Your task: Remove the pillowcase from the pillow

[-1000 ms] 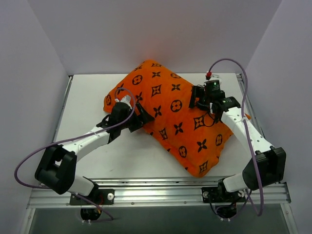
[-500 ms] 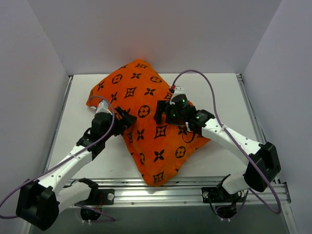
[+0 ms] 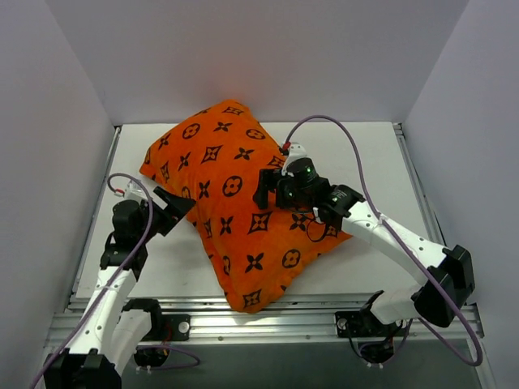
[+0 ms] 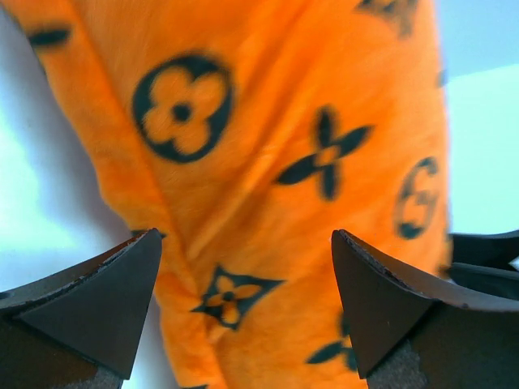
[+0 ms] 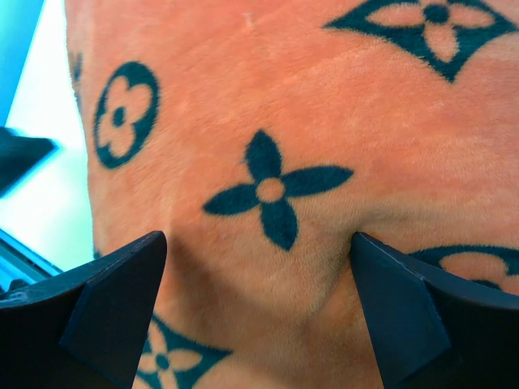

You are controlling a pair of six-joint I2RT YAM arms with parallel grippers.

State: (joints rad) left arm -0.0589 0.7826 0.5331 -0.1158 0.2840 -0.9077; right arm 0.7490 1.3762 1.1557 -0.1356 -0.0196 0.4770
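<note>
The orange pillowcase (image 3: 235,194) with black flower and diamond prints lies diagonally on the table, from the back left to the front edge. It wraps the pillow completely, so the pillow is hidden. My left gripper (image 3: 173,212) sits at the pillowcase's left edge, open, with the plush fabric (image 4: 268,105) in front of its gap (image 4: 245,239). My right gripper (image 3: 261,188) rests on top of the pillowcase near its middle, open. Its fingertips straddle a dimpled patch of fabric (image 5: 324,81) around the gap (image 5: 258,243). Nothing is clamped.
White walls enclose the white table (image 3: 373,154) at the left, back and right. An aluminium rail (image 3: 268,320) runs along the front edge, and the pillowcase's near corner reaches it. Purple cables (image 3: 340,134) loop over both arms.
The covered pillow has swung left and toward the front. My left arm has drawn back to the left edge. My right gripper has moved left along with the pillow, staying over the same part of it.
</note>
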